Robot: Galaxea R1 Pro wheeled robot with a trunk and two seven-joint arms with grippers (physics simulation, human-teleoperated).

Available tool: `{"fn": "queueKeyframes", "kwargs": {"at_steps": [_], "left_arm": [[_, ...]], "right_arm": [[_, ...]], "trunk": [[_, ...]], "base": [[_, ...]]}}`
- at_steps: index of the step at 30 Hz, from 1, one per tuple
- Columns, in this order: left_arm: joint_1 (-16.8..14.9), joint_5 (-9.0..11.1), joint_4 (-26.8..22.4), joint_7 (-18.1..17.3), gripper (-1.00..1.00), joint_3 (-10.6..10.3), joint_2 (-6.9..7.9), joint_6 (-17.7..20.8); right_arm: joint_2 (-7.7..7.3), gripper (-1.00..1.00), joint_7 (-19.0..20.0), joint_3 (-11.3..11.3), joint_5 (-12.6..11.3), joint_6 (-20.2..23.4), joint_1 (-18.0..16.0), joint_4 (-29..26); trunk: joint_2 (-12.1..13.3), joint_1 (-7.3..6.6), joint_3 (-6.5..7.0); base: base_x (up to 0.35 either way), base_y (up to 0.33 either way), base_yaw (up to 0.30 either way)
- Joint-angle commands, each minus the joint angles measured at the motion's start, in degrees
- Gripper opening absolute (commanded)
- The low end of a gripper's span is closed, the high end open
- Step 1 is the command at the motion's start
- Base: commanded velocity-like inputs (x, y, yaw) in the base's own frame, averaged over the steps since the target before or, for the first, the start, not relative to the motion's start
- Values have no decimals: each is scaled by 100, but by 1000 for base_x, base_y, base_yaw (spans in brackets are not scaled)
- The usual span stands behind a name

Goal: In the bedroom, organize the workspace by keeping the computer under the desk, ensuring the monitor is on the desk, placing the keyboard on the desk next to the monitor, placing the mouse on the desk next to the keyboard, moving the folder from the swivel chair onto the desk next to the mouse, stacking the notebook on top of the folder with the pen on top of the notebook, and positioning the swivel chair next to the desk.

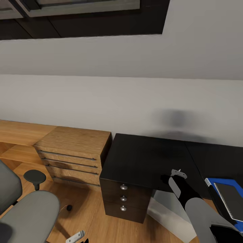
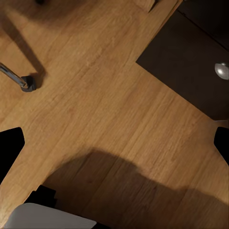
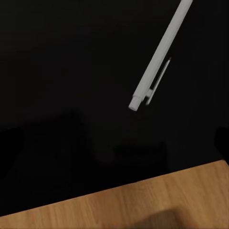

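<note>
White-silver thin pen lay on the glossy black desk near its front edge; right gripper hovered above, jaw state unclear.

You have one black desk before you, with one drawer unit under its left end carrying three round silver knobs. One light-wood drawer chest stands just beside it. One blue folder lies at the desk's right edge with one dark notebook on it. You can count one pen on the black top, and one grey swivel chair.
</note>
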Motion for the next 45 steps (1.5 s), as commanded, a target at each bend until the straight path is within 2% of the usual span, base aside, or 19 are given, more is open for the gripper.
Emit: {"fn": "queueKeyframes", "kwargs": {"at_steps": [1,8,18,28,45], "left_arm": [[-3,47,0,-1,100,10,-3,-12],[-3,47,0,-1,100,10,-3,-12],[-3,47,0,-1,100,10,0,-12],[-3,47,0,-1,100,10,5,-12],[-3,47,0,-1,100,10,5,-12]], "right_arm": [[-1,100,-34,5,-60,20,-2,-11],[-2,100,-38,1,-65,20,-2,-10],[2,100,-45,-60,-84,33,-2,-17],[20,100,-58,-269,-94,69,-2,-17],[16,100,-46,-302,-93,52,-2,-17]], "trunk": [[36,-22,11],[317,-175,137],[317,-175,137],[317,-175,137],[317,-175,137]], "base": [[0,0,0],[0,0,0],[0,0,0],[0,0,0],[0,0,0]]}}
